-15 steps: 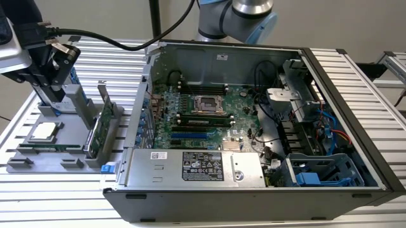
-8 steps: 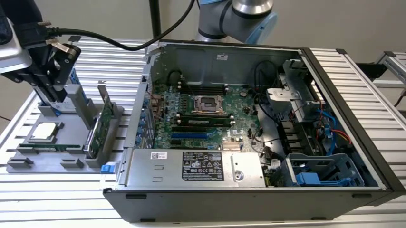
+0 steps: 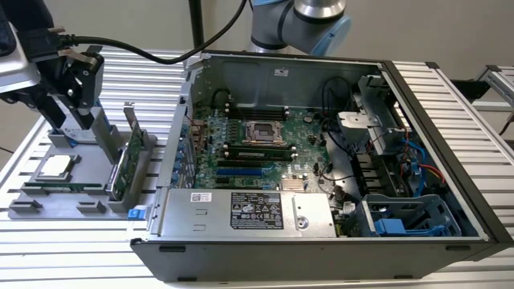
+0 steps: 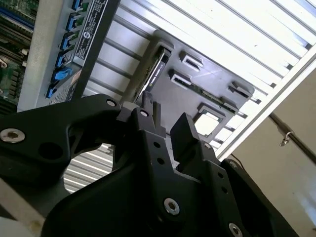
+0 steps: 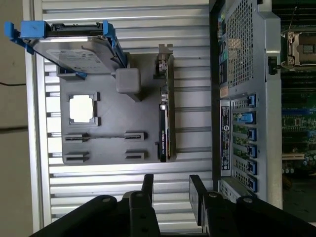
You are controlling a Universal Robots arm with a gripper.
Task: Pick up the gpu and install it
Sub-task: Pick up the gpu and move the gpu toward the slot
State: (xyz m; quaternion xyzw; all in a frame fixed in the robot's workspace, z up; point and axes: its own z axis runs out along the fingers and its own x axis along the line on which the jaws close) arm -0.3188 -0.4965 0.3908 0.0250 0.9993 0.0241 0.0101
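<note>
The gpu (image 3: 129,153) stands on edge in a slot of the grey parts tray (image 3: 88,159), at the exterior view's left, beside the open computer case (image 3: 321,150). In the first wrist view the gpu (image 5: 165,123) shows as a thin dark card seen edge-on, with its metal bracket end toward the hard drive. My gripper (image 3: 68,117) hangs over the far end of the tray, apart from the card. It is open with nothing between its black fingers (image 5: 148,190). In the first wrist view the gap of the gripper (image 5: 173,190) lines up with the card. In the second wrist view the gpu (image 4: 155,69) lies beyond the gripper (image 4: 165,129).
On the tray are a silver hard drive with blue rails (image 5: 74,44), a square processor (image 5: 81,108) and a narrow memory stick (image 3: 64,185). The case's rear panel with blue slot clips (image 5: 247,133) stands close beside the tray. The motherboard (image 3: 257,144) lies open inside the case.
</note>
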